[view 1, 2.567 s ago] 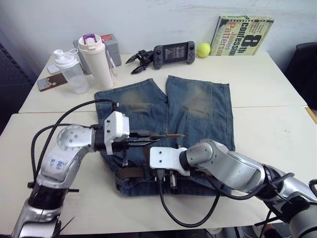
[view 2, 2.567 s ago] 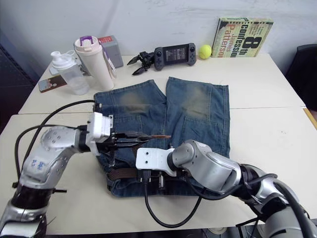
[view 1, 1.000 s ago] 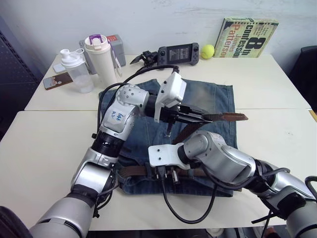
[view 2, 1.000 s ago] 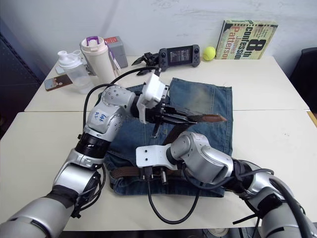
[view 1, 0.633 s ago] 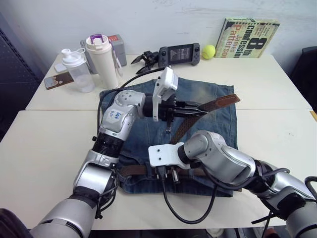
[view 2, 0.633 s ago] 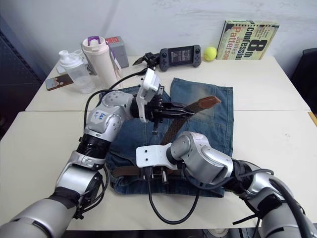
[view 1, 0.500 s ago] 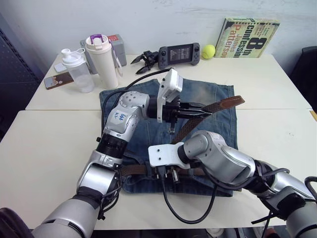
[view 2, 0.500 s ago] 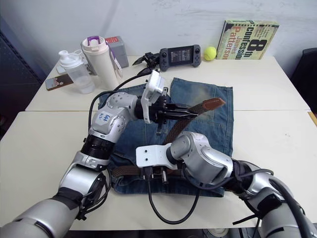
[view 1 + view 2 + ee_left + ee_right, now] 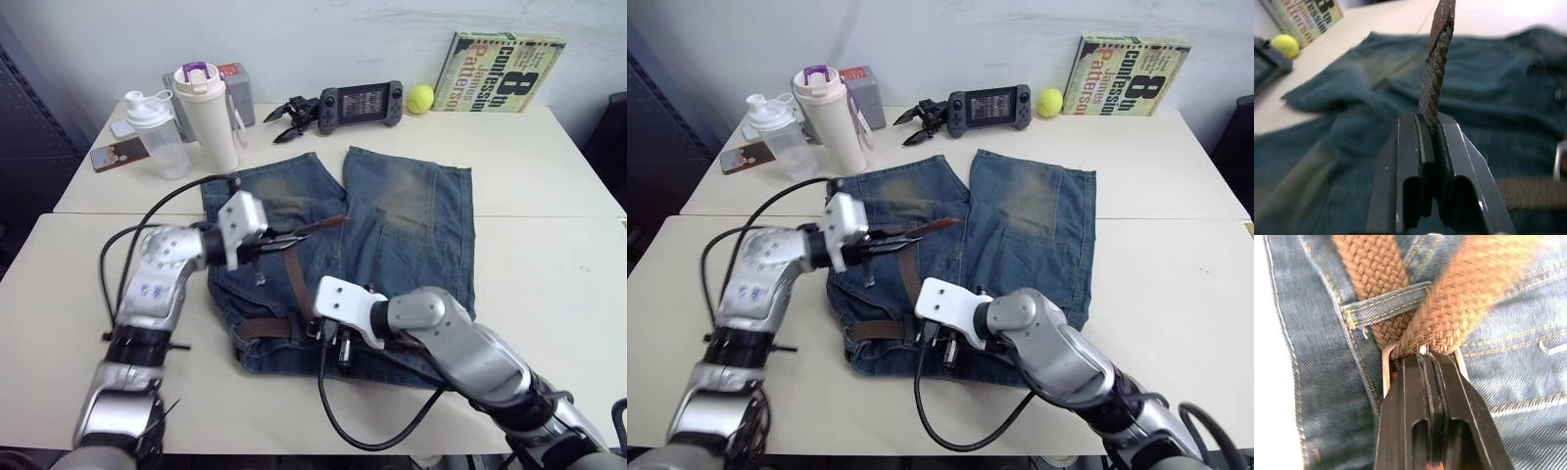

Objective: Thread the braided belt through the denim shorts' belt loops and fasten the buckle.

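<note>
Gripping braided belt (image 9: 294, 279) tip: left end effector (image 9: 284, 241), above denim shorts (image 9: 411, 225)

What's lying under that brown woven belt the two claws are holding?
Under the braided belt lie the denim shorts; one belt loop crosses over it. The fabric beneath the buckle is covered.

head pair — high, looking down | wrist cams — close on denim shorts (image 9: 1327, 382)

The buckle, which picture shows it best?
The right wrist view: the silver buckle sits close up at the right gripper, with the braided belt passing under a belt loop. In the eye views the right arm covers it. The left wrist view shows belt and denim shorts.
</note>
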`<state>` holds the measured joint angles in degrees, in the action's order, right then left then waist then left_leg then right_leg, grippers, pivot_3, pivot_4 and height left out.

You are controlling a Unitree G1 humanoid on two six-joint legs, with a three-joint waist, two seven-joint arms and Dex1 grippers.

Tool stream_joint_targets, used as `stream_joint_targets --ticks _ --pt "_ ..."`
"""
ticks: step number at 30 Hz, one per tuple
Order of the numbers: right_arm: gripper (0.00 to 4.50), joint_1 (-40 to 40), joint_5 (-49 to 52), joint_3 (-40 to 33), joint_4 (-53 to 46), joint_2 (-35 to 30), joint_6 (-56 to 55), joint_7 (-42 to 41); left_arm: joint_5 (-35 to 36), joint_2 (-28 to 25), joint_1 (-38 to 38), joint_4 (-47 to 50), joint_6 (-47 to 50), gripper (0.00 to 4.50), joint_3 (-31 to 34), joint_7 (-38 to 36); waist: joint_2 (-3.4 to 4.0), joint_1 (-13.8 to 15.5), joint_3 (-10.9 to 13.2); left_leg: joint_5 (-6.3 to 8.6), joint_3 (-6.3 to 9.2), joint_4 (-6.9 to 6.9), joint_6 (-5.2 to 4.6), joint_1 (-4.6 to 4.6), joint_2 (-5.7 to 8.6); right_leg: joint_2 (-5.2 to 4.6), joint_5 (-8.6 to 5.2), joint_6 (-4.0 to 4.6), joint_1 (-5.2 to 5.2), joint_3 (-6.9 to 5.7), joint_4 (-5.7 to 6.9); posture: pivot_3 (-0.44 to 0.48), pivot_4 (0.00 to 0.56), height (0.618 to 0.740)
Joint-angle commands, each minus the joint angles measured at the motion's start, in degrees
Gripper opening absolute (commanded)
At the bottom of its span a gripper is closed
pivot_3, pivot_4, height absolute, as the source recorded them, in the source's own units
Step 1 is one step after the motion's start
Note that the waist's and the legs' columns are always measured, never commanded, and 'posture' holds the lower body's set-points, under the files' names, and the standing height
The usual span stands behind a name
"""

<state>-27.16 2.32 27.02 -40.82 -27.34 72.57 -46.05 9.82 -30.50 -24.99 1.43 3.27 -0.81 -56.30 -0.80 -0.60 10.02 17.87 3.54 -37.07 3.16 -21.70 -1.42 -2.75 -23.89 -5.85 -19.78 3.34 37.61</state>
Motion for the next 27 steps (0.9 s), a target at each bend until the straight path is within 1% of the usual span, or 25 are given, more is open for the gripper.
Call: stream_joint_targets --ticks 1,3,4,6,9,11,12,14,15,16,17,18,20,22,25,27 --pt "0.03 1.64 4.30 -6.63 -6.36 1.65 3.78 1.46 -0.65 -2.84 3.98 5.08 -8.50 0.00 1.06 -0.82 0.02 0.34 0.08 0.00 0.01 0.00 0.00 -0.10 0.00 0.01 0.00 0.00 -0.11 -0.01 0.00 0.000 0.150 0.739" --pt "0.03 2.15 6.17 -10.10 -8.58 2.57 5.50 2.08 -1.25 -4.43 6.03 4.90 -13.41 0.00 1.61 -1.27 0.05 0.34 0.09 -0.01 0.03 0.00 0.02 -0.40 -0.01 0.04 0.00 0.00 -0.45 -0.03 0.08 0.000 0.150 0.739" --pt "0.03 2.42 7.13 -11.62 -9.55 2.89 6.00 2.39 -1.08 -4.76 6.68 5.13 -14.32 0.00 1.82 -0.96 0.10 0.33 0.13 -0.06 0.03 -0.03 0.07 -0.72 -0.02 0.09 0.01 0.01 -0.85 -0.02 0.23 0.000 0.150 0.739" --pt "0.03 2.82 9.37 -15.69 -11.62 5.34 7.96 2.98 -0.85 -4.72 7.65 5.76 -16.94 0.00 2.01 0.13 0.11 0.32 0.14 -0.06 0.02 0.02 0.08 -0.72 -0.04 0.11 0.01 0.01 -0.88 -0.05 0.23 0.000 0.150 0.739" --pt "0.03 2.66 11.77 -18.98 -13.18 7.56 9.00 4.58 -1.40 -4.39 8.12 5.58 -20.24 0.00 1.88 1.51 0.16 0.17 0.16 -0.06 0.00 0.03 0.08 -0.73 -0.09 0.20 0.01 0.01 -0.87 -0.06 0.23 0.000 0.150 0.739" --pt "0.66 2.92 12.73 -21.45 -14.40 8.97 8.58 6.05 -2.06 -4.24 7.75 5.09 -21.96 0.00 1.33 2.27 0.16 0.10 0.16 -0.06 0.00 0.01 0.07 -0.71 -0.09 0.20 0.01 0.01 -0.86 -0.05 0.24 0.000 0.150 0.739" --pt "0.85 3.54 13.63 -23.17 -15.78 8.81 8.13 5.91 -2.37 -4.28 7.21 4.91 -22.56 0.00 1.02 2.49 0.16 0.09 0.17 -0.06 -0.01 0.01 0.06 -0.71 -0.07 0.20 0.01 0.01 -0.86 -0.05 0.24 0.000 0.150 0.739" --pt "1.62 6.84 16.76 -24.34 -18.47 3.59 3.37 4.19 -2.66 -4.48 6.03 4.72 -23.38 0.00 0.65 2.75 0.16 0.21 0.17 -0.05 -0.02 0.02 0.05 -0.72 -0.06 0.20 0.01 0.01 -0.85 -0.05 0.24 0.000 0.150 0.739" --pt "2.19 9.07 18.47 -23.86 -19.00 -0.13 -0.76 3.43 -2.74 -4.72 5.65 4.55 -23.72 0.00 0.47 2.67 0.14 0.45 0.18 -0.04 -0.02 0.01 0.03 -0.72 -0.04 0.19 0.01 0.01 -0.82 -0.07 0.21 0.000 0.150 0.739" --pt "2.61 10.95 19.85 -23.14 -19.18 -3.33 -4.31 3.16 -2.76 -4.93 5.41 4.36 -23.93 0.00 0.29 2.53 0.14 0.53 0.20 -0.03 -0.02 0.00 0.01 -0.72 0.00 0.17 0.01 0.01 -0.80 -0.08 0.18 0.000 0.150 0.739" --pt "3.15 12.84 20.92 -22.29 -19.18 -6.12 -8.02 3.22 -2.46 -4.99 5.28 4.40 -23.45 0.00 0.14 2.46 0.14 0.46 0.22 -0.02 -0.02 -0.01 -0.04 -0.73 0.06 0.16 0.00 0.01 -0.79 -0.08 0.15 0.000 0.150 0.739" --pt "3.60 14.98 21.19 -21.00 -19.18 -9.05 -12.41 3.48 -1.94 -4.82 5.06 4.53 -22.72 0.00 0.11 2.63 0.13 0.38 0.23 0.00 -0.10 -0.01 -0.08 -0.74 0.08 0.15 0.00 0.00 -0.79 -0.07 0.13 0.000 0.150 0.739" --pt "3.60 19.60 17.41 -16.38 -19.18 -15.33 -21.39 4.02 -1.74 -4.80 4.57 4.27 -22.05 0.00 -0.18 2.55 0.12 0.15 0.23 0.01 -0.19 -0.03 -0.12 -0.71 0.07 0.16 0.01 0.00 -0.79 -0.08 0.14 0.000 0.150 0.739" --pt "3.60 23.12 14.04 -13.11 -19.18 -19.01 -27.10 5.44 -0.95 -4.31 3.88 4.12 -20.06 0.00 -0.11 2.96 0.11 0.01 0.24 0.02 -0.28 -0.01 -0.13 -0.66 0.01 0.23 0.01 -0.01 -0.79 -0.09 0.14 0.000 0.150 0.739" --pt "3.60 24.83 7.62 -8.21 -19.18 -20.58 -31.95 9.68 -0.99 -4.71 2.99 3.65 -19.59 0.00 -0.34 2.33 0.05 -0.40 0.28 0.02 -0.28 -0.05 -0.12 -0.66 -0.09 0.32 0.01 -0.01 -0.80 -0.08 0.18 0.000 0.150 0.739" --pt "3.60 24.93 3.72 -6.26 -19.18 -20.70 -32.69 12.10 -1.03 -4.92 2.68 3.34 -19.70 0.00 -0.40 1.93 0.04 -0.65 0.28 0.00 -0.27 -0.11 -0.10 -0.66 -0.10 0.32 0.01 -0.01 -0.79 -0.08 0.24 0.000 0.150 0.739"
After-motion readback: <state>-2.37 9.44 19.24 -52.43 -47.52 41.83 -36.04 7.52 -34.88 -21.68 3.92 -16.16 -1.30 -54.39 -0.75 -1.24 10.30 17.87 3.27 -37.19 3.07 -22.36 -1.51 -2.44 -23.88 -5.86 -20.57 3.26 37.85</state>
